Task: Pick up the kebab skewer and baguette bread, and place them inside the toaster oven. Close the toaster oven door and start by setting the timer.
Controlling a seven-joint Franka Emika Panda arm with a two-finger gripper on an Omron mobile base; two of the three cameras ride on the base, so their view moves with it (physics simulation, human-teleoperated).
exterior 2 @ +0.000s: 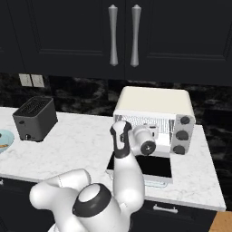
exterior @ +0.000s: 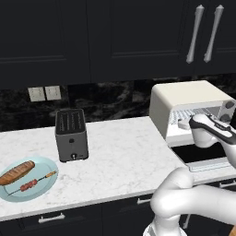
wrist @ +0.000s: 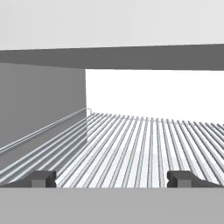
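Observation:
The cream-white toaster oven [exterior: 184,94] [exterior 2: 152,99] stands at the right of the counter. Its dark glass door [exterior: 207,154] [exterior 2: 154,165] hangs down open and flat. My gripper [wrist: 111,178] [exterior 2: 152,131] is at the oven's mouth, open, with nothing between its fingertips. It looks straight over the wire rack [wrist: 131,144], which is bare. Far to the left, the golden-brown baguette bread [exterior: 17,172] and the thin kebab skewer [exterior: 34,183] lie side by side on a pale blue plate [exterior: 44,166], well away from the hand.
A dark grey slot toaster [exterior: 71,133] [exterior 2: 35,118] stands between the plate and the oven. Three round knobs [exterior 2: 181,134] sit on the oven's right side. Dark upper cabinets hang above, and the white marble counter [exterior: 124,152] ends just in front of the door.

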